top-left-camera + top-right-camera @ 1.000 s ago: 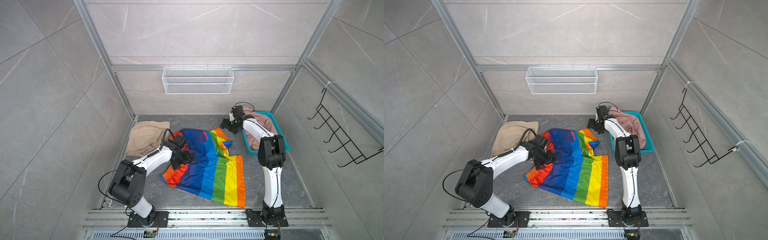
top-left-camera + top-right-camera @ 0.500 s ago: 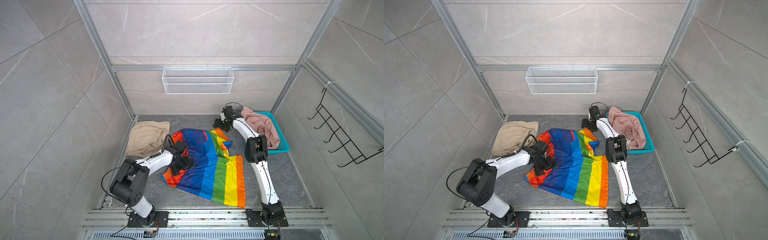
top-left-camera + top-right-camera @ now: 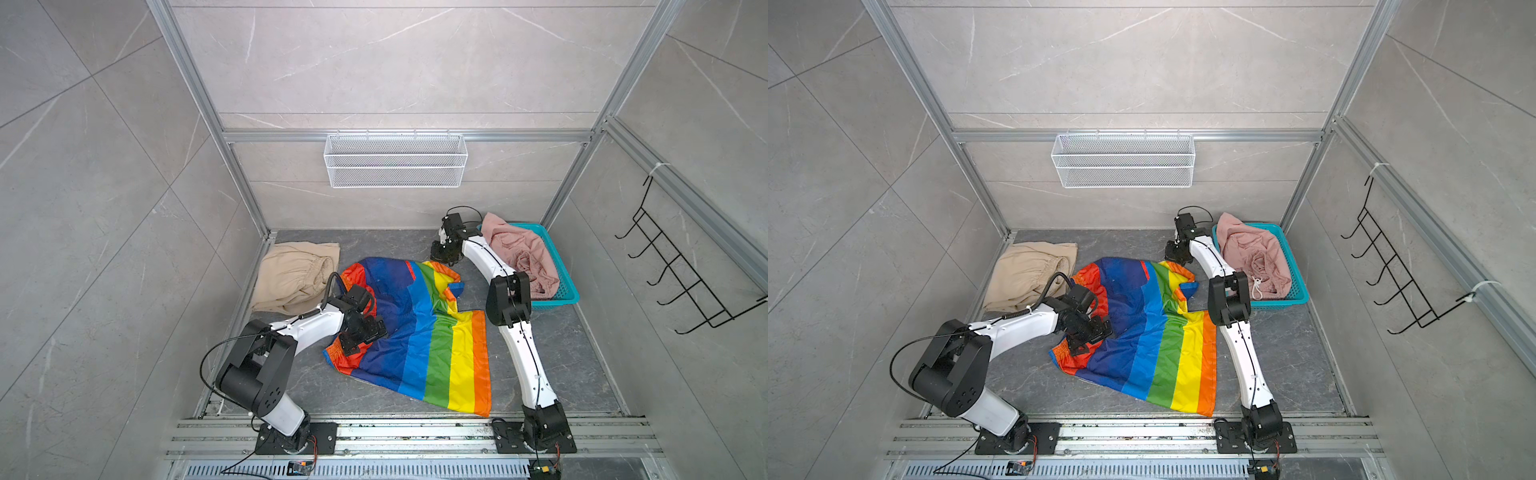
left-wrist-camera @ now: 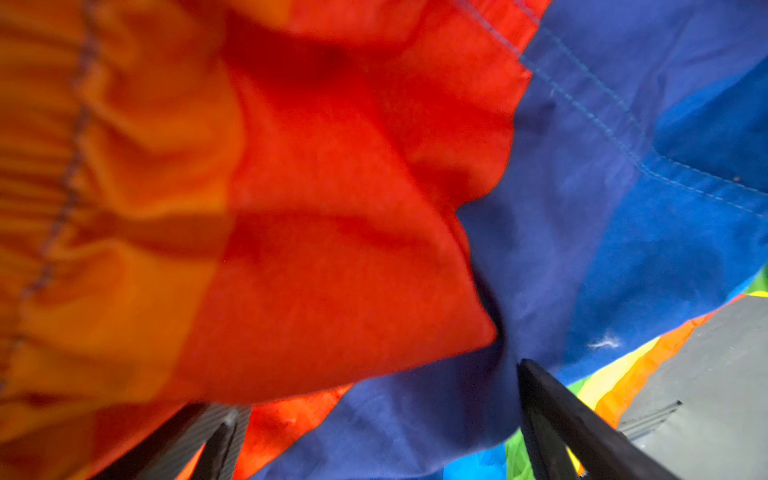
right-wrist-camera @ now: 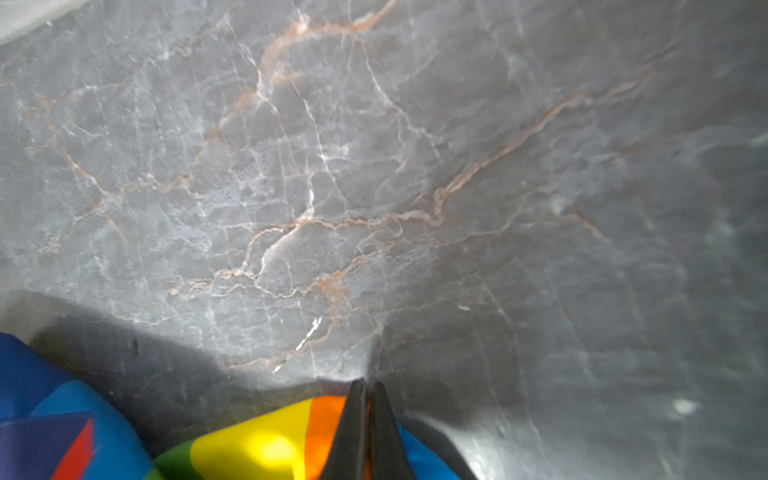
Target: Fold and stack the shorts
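Observation:
The rainbow-striped shorts (image 3: 415,332) (image 3: 1150,332) lie spread on the grey floor in both top views. My right gripper (image 3: 446,259) (image 5: 368,384) is shut on their far orange-yellow edge, and orange cloth shows between the fingertips. At their red-orange waistband (image 4: 124,208) my left gripper (image 3: 357,336) (image 4: 374,395) stands open, its fingers wide apart over red and blue cloth. The beige shorts (image 3: 291,278) (image 3: 1025,270) lie bunched at the far left. The dusty pink shorts (image 3: 523,253) (image 3: 1254,257) are heaped in the teal basket (image 3: 557,299).
The teal basket (image 3: 1296,299) stands at the far right, beside my right arm. A white wire shelf (image 3: 395,160) hangs on the back wall and a black hook rack (image 3: 681,274) on the right wall. Metal rails run along the front edge.
My right gripper swung left from the basket to the rainbow shorts' far edge and shut on it. My left gripper slid a little nearer along the waistband, still open.

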{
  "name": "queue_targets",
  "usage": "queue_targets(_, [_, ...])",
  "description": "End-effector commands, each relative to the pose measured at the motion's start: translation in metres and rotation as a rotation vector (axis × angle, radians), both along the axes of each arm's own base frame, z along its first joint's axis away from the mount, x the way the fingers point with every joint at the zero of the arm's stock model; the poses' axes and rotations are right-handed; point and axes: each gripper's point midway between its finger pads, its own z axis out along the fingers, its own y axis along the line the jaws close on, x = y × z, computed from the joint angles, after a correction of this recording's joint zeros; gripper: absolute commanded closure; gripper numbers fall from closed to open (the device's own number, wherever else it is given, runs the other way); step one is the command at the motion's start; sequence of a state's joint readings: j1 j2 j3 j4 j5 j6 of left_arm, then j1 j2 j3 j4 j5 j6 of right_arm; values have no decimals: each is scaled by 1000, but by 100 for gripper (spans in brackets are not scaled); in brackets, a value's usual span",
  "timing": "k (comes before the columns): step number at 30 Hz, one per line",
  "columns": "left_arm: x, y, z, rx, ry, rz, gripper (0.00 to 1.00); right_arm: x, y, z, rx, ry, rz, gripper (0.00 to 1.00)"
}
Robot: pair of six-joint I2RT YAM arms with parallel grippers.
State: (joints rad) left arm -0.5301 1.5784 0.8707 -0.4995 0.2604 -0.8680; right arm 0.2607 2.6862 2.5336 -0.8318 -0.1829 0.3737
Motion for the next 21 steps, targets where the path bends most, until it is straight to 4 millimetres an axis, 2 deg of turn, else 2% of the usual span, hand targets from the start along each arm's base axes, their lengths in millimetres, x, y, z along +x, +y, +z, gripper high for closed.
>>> queue_targets(1, [-19,4,-6,-6,48,19,1,17,-11,65,3,-115,-48,100])
queue_targets(3, [-26,5,-13,-6,64,29,0,24,-25,102,28,-178,-89,100])
queue_targets(8, [-38,2,-26,-22,89,44,1,30,-49,176,84,-309,-138,100])
queue_targets(11, [-35,-14,-22,-55,79,25,1,26,-53,195,93,-333,-133,100])
queue_targets(13, [-21,-26,-2,-86,31,-2,1,20,-53,196,87,-317,-121,100])
queue_targets(14, [-10,-31,19,-94,-21,-26,0,16,-53,195,82,-304,-113,100])
queue_targets(16, [17,-29,66,-46,-152,-78,1,10,-53,193,77,-284,-103,100])
queue_targets(17, [30,-24,87,-13,-207,-98,1,8,-52,194,78,-280,-98,100])
queue_targets(19, [61,0,120,54,-281,-91,1,4,-51,197,86,-285,-90,100])
queue_targets(21, [91,30,131,63,-284,-17,0,1,-48,200,97,-293,-80,100])
